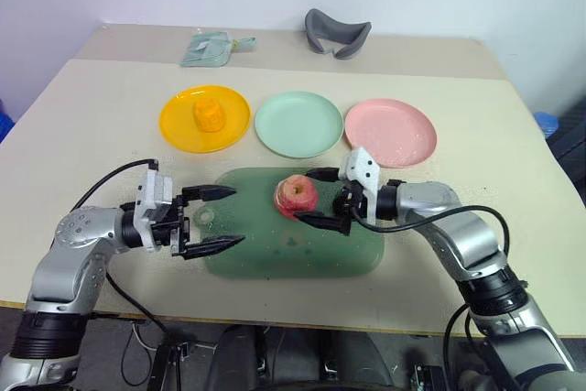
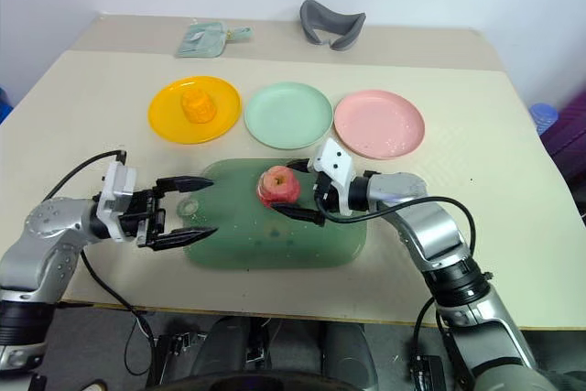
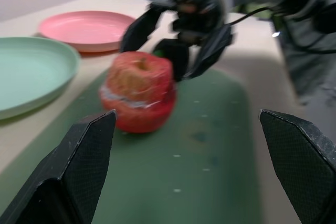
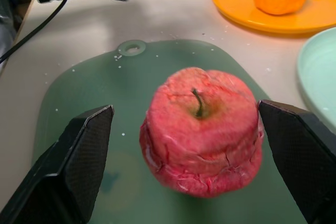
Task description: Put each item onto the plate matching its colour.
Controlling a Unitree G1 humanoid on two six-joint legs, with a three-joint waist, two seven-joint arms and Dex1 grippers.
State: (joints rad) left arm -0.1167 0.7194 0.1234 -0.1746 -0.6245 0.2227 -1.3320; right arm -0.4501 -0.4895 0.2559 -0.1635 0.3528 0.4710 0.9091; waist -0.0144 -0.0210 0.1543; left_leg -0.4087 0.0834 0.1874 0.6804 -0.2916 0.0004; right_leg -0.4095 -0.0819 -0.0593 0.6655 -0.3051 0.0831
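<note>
A pink-red ridged apple-like item (image 1: 296, 196) stands upright on the green mat (image 1: 275, 255). My right gripper (image 1: 305, 195) reaches in level from the right, open, with one finger on each side of the item; I cannot tell whether they touch it. At the mat's left edge my left gripper (image 1: 237, 216) is open and empty, pointing toward the item. A yellow-orange chunk (image 1: 209, 115) sits on the yellow plate (image 1: 179, 122). The mint green plate (image 1: 298, 124) and the pink plate (image 1: 390, 132) behind the mat are bare.
A grey curved object (image 1: 337, 32) and a pale green pouch (image 1: 215, 48) lie at the back of the table. The three plates stand in a row just behind the mat. A small ring hole (image 4: 131, 47) marks the mat's left edge.
</note>
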